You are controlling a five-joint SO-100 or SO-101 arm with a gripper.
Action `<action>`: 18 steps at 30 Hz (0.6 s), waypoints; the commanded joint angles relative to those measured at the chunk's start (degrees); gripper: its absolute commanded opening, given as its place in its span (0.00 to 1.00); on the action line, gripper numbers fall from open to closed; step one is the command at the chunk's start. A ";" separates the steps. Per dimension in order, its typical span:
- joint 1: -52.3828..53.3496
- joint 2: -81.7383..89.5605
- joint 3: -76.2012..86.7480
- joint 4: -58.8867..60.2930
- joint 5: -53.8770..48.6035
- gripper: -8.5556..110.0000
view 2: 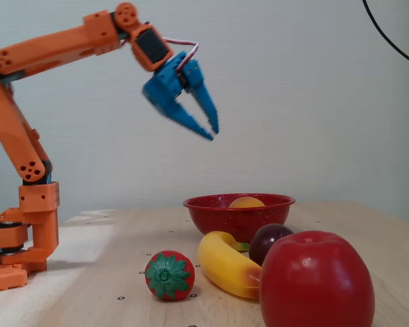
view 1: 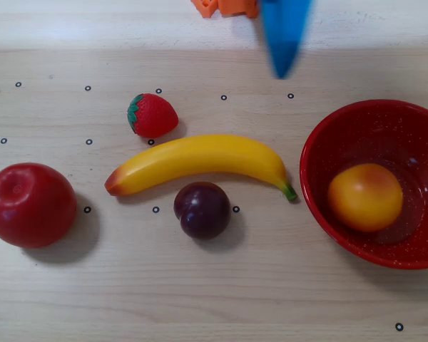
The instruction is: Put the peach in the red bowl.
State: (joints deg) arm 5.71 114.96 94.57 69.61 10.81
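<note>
The gripper (view 2: 210, 129) hangs high above the table (view 1: 221, 299) in the fixed view, fingers spread apart and nothing between them; in the overhead view only a blurred blue fingertip shows at the top edge, up and to the left of the red bowl (view 1: 321, 206), clear of its rim. The peach (view 1: 364, 197) lies inside the red bowl, resting on the bowl floor a little toward the lower left of centre, and in the fixed view its top just peeks over the rim. By the look of it the placing is done and what is left is a clean retreat.

To do that well, I judge the arm should keep its height while it pulls away from the red bowl, so no finger clips the rim or tips it. Left of the red bowl in the overhead view lie the banana (view 1: 200, 161), its green tip near the rim, the plum (view 1: 202, 209) under it, the strawberry (view 1: 152, 115) above it, and the apple (view 1: 30, 204) farthest off. A low sweep over these could knock them, so staying high matters.
</note>
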 commanded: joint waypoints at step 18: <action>-9.76 56.43 54.40 -16.88 -3.60 0.07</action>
State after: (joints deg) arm -3.25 167.96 149.33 55.20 8.00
